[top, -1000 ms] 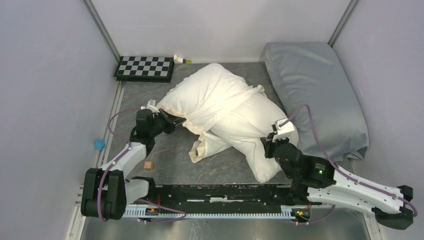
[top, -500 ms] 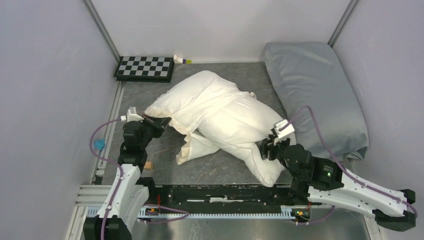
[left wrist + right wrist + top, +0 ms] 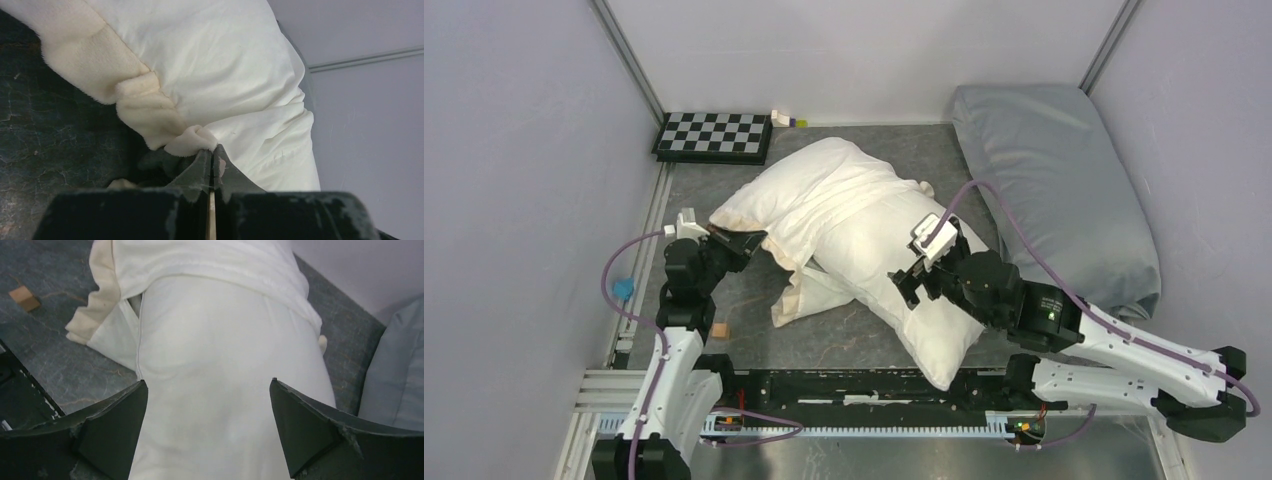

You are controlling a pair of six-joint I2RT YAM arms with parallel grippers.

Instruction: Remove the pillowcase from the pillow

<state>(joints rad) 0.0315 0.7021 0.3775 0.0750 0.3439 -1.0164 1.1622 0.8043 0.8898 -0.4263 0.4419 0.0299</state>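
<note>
The cream pillowcase [image 3: 819,195] with its frilled border lies crumpled mid-table, still round the upper part of the pillow. The plain white pillow [image 3: 929,325] sticks out of it toward the near right. My left gripper [image 3: 742,243] is shut on the pillowcase's left edge; in the left wrist view the left gripper [image 3: 212,152] pinches a bunched bit of the plush cream frill [image 3: 190,140]. My right gripper [image 3: 911,287] hovers over the bare pillow. In the right wrist view the right gripper [image 3: 208,390] stands wide open, with the pillow [image 3: 215,365] below and nothing held.
A pale blue-grey pillow [image 3: 1054,190] fills the right side against the wall. A checkerboard [image 3: 714,135] lies at the back left. A small wooden block [image 3: 721,329] sits near the left arm, also in the right wrist view as the block [image 3: 25,297]. A blue object [image 3: 623,289] lies at the left edge.
The right gripper has opened, letting go of the pillow, and moved left and up over it. The left gripper has pulled the pillowcase edge leftward; the whole bundle has shifted left.
</note>
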